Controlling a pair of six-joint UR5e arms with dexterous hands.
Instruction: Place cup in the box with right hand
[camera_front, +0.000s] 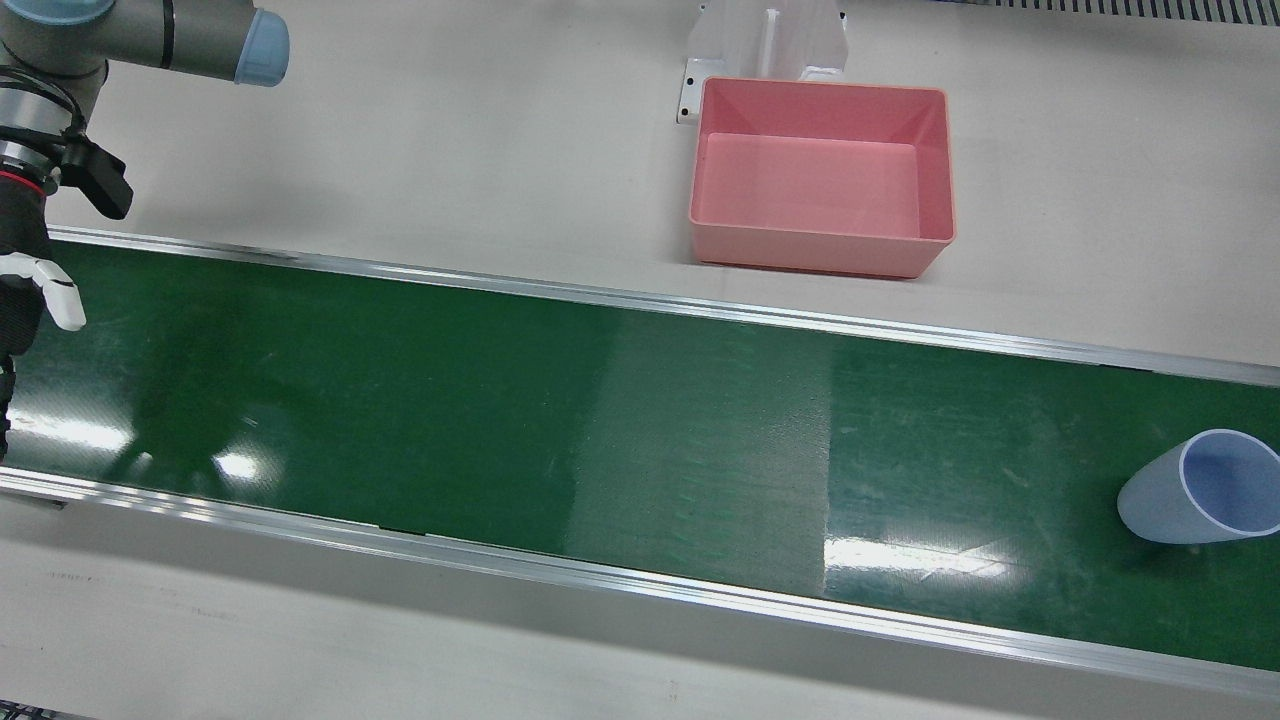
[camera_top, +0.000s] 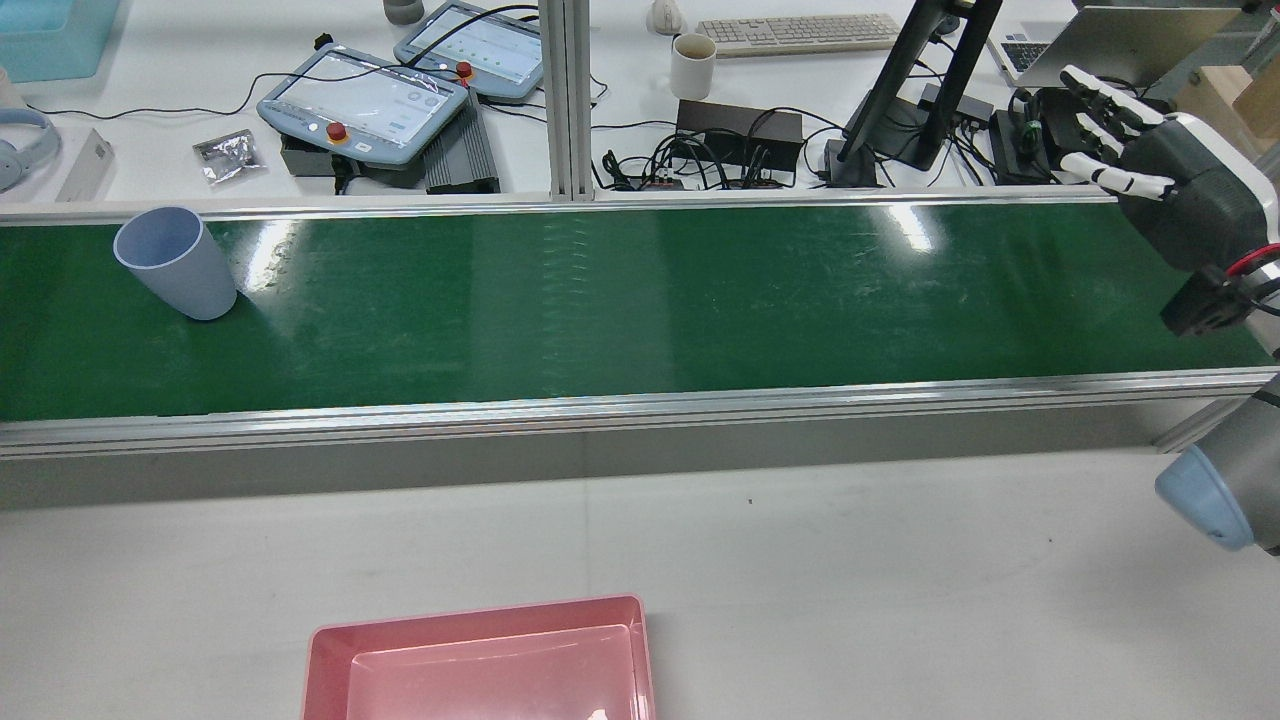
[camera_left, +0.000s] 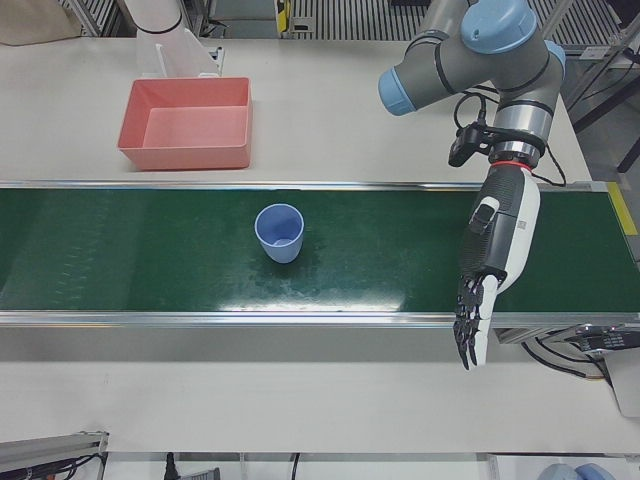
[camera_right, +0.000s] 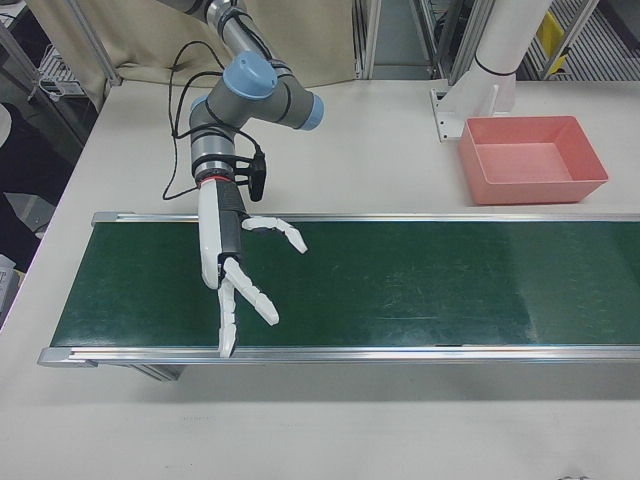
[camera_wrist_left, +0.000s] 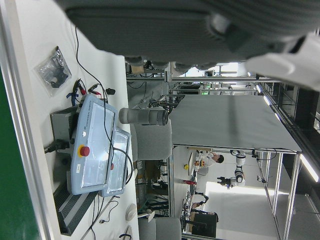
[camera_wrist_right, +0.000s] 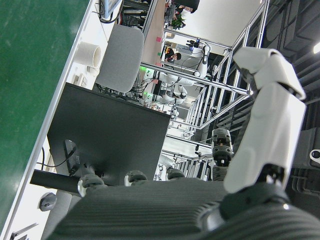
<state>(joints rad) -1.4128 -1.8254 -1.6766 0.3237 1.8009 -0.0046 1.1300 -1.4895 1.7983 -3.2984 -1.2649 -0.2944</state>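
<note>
The green belt (camera_front: 500, 420) shows a glossy, finely scuffed face throwing white glare, edged by brushed metal rails (camera_front: 600, 295). On it, the pale blue cup (camera_front: 1195, 487) looks like smooth matt plastic. Beyond the belt, the pink box (camera_front: 825, 255) reads as smooth plastic with a slight sheen, on a matt off-white table (camera_front: 450, 150).

Rear view cut the pink box (camera_top: 480, 660) off at 6 o'clock. Front view cropped the right hand (camera_front: 25, 290) at 9 o'clock; cup (camera_front: 1200, 490) rim clipped at 3 o'clock.
</note>
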